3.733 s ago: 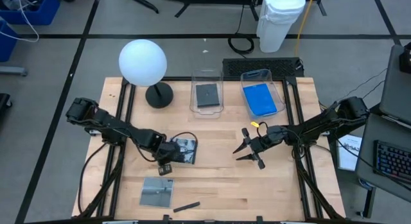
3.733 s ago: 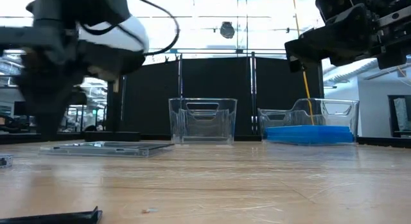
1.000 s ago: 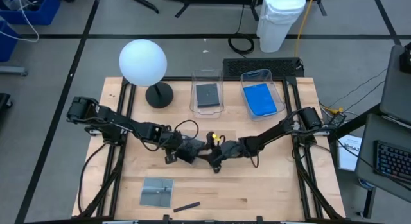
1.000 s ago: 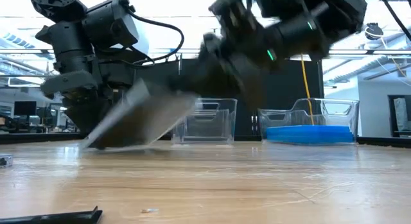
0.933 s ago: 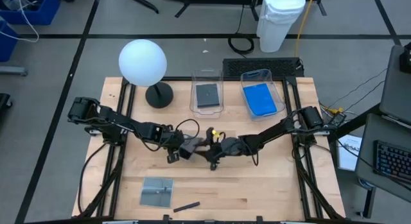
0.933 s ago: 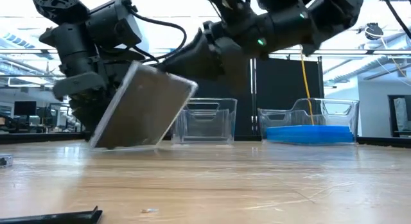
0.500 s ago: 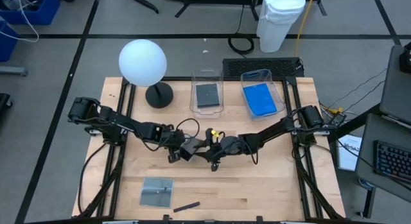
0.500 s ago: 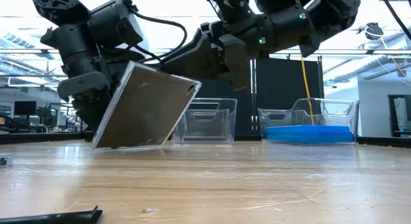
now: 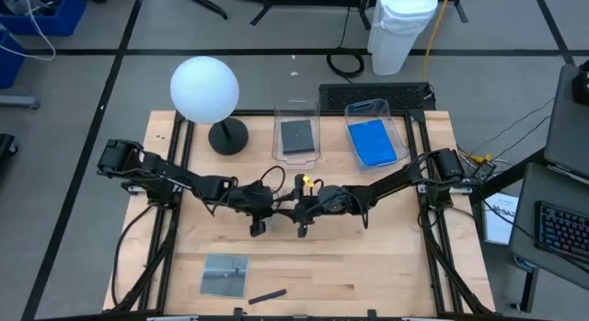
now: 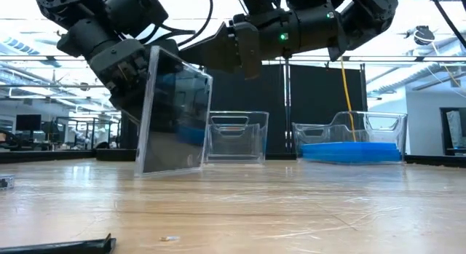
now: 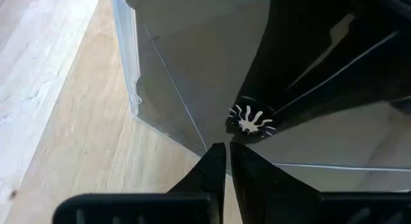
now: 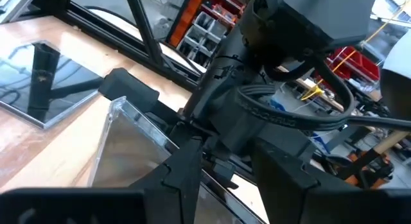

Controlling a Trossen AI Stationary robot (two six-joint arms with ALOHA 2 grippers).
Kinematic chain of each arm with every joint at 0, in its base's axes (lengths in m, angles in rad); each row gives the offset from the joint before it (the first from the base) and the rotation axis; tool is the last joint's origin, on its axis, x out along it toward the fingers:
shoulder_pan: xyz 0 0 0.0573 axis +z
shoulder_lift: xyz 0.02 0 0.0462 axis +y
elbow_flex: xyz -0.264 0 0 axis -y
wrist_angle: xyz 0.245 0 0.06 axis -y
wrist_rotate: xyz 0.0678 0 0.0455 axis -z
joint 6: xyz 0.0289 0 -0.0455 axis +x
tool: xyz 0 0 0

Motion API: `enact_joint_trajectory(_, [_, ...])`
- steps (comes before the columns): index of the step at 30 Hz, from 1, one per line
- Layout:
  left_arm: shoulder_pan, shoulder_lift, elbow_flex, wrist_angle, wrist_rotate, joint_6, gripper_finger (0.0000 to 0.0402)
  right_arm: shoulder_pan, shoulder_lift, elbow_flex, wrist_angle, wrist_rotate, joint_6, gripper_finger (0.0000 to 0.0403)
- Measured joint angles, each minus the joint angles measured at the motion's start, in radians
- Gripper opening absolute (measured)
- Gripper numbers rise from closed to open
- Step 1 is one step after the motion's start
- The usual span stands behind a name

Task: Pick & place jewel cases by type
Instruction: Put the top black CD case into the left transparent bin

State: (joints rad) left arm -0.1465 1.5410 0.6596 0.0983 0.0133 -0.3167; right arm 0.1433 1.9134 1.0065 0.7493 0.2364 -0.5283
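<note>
Near edge of surface (image 9: 368, 266): small dark stick (image 9: 266, 295) is seen lying flat, w/ a grey jewel case (image 9: 225, 274) just beside it, also flat.

Mid-surface: a clear-fronted jewel case (image 10: 173, 116) is held standing on edge, approx upright, bottom edge touching the wood in low view. It sits between both end effectors, which meet at centre in high view. Left end effector (image 9: 260, 213) is pressed nearly together, pinching the case edge; in left wrist view the fingertips (image 11: 218, 161) are seen clamped on the case (image 11: 192, 70) rim, hub clip visible through the plastic. Right end effector (image 9: 302, 212) is approx half spread, fingers straddling the case's opposite edge; in right wrist view the case (image 12: 125, 147) is seen between its fingers (image 12: 183, 169), but a firm grip vs. mere contact cannot be told.

Far side: two clear tubs. Left tub (image 9: 296, 137) is holding a dark case (image 9: 296, 135); right tub (image 9: 375, 137) is holding blue cases (image 9: 373, 142), count in stack not readable. White globe lamp (image 9: 204, 89) is seen at far-left corner. White bin (image 9: 400, 28) is on floor beyond the surface.
</note>
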Motion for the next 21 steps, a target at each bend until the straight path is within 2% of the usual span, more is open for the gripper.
enact_joint_trajectory(21, [0.000, -0.001, 0.001, -0.014, -0.010, 0.005, 0.0031, -0.020, -0.016, -0.002, -0.015, -0.034, 0.057, 0.0130])
